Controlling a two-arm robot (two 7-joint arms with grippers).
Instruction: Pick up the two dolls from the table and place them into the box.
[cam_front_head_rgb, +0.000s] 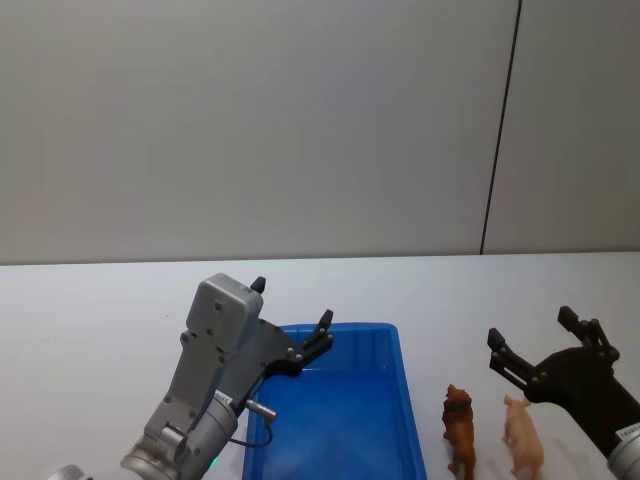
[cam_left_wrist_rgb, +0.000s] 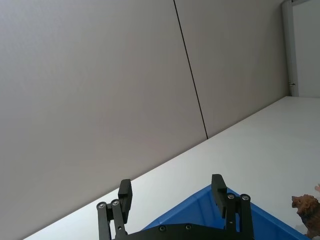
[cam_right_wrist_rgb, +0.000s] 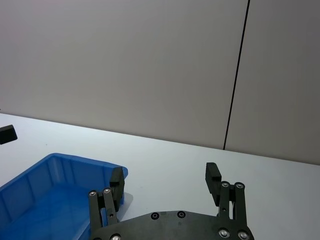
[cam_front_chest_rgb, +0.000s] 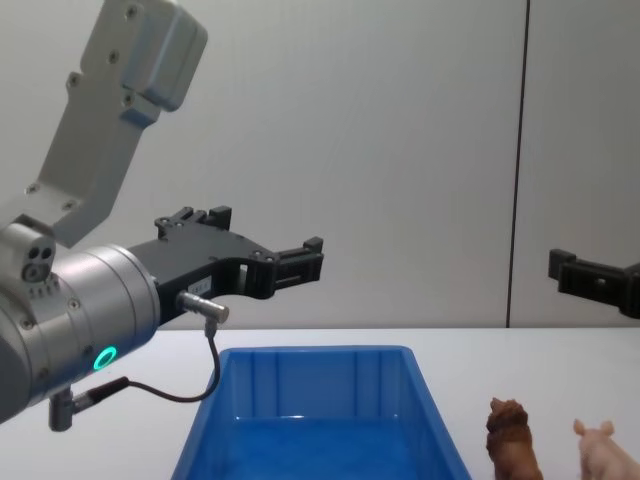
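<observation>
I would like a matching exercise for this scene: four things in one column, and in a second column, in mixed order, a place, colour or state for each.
Things:
1. lion figurine
2. pig figurine
3. box
4. left hand

Descriptions:
A. pale pink, farthest right on the table
B. open, raised over the box's left side
C. bright blue, left of both figurines
D. reddish-brown, standing between box and pig

Pairs: 1-D, 2-A, 3-C, 4-B
</observation>
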